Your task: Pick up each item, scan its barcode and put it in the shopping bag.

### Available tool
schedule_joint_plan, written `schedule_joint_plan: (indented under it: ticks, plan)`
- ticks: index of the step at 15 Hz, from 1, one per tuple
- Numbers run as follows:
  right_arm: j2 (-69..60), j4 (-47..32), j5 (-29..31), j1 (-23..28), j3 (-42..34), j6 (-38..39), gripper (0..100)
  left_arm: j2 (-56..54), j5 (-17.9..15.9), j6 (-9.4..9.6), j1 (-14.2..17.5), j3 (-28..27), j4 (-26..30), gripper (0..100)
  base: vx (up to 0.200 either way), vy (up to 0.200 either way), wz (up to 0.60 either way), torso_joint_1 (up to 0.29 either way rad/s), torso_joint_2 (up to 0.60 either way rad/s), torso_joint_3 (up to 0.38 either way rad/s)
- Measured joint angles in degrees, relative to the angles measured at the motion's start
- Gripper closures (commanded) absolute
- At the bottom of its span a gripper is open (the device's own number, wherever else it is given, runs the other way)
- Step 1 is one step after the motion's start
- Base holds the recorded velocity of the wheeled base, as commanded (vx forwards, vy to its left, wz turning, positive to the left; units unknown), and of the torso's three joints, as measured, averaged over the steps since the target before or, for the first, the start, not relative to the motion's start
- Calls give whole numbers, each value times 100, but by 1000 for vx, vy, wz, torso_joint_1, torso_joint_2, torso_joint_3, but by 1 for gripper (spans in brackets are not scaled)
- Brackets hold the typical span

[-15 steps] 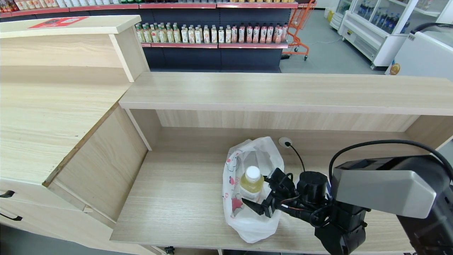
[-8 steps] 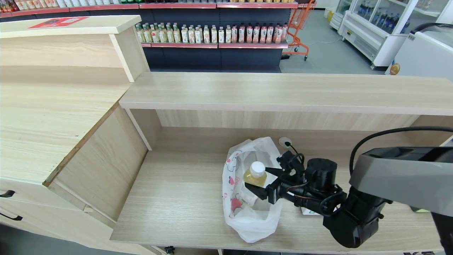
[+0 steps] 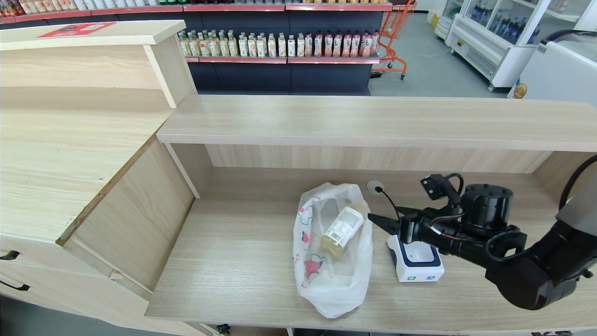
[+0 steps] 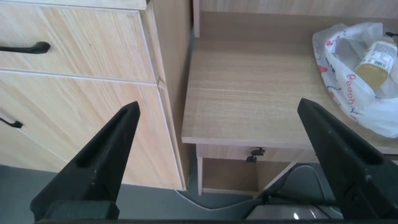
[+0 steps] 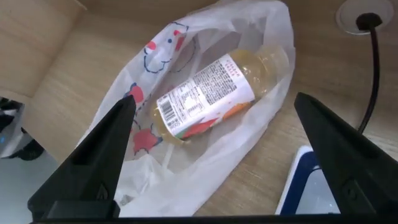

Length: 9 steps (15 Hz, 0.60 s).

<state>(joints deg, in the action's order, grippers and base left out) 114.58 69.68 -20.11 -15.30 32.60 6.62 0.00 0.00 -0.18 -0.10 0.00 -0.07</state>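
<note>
1. As the bottle (image 3: 343, 227) already lies on its side inside the bag (image 3: 326, 298), in the lower middle of the head frame, I judge that the putting-in step for this item is finished.
2. The right gripper (image 3: 383, 215) is right of the bag, above the scanner (image 3: 415, 259) and apart from the bottle. Its fingers are spread and hold nothing.
3. The left gripper (image 4: 219, 107) hangs off the bench (image 3: 233, 266) edge, near the drawers (image 4: 74, 62). Its fingers are also spread wide and empty.
4. The bag sits on the bench, just beside the scanner, with its mouth open.
5. The next move, in my judgement, is to find another item. One more lies at the right of the bench, hidden behind the right arm now, so the task is not yet done.
6. That item calls for a grasp which leaves the barcode free, then turning that side to the scanner. The bag mouth looks soft and may fold, so the release should be right over the opening.
</note>
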Motion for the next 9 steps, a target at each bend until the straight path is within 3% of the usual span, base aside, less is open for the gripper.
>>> schedule_joint_plan:
  ticks: [6,7,9]
  plan:
    - [-992,-238,2,310,-239,74,0,0,0,-4,-9,0,0,0,0,0,0,0,0,0]
    - [-1240,-544,20,458,-258,-24,0,2,0,-4,-9,0,0,0,0,0,0,0,0,0]
    - [-2020,-1993,200,990,-300,-351,0,2,0,-4,-9,0,0,0,0,0,0,0,0,0]
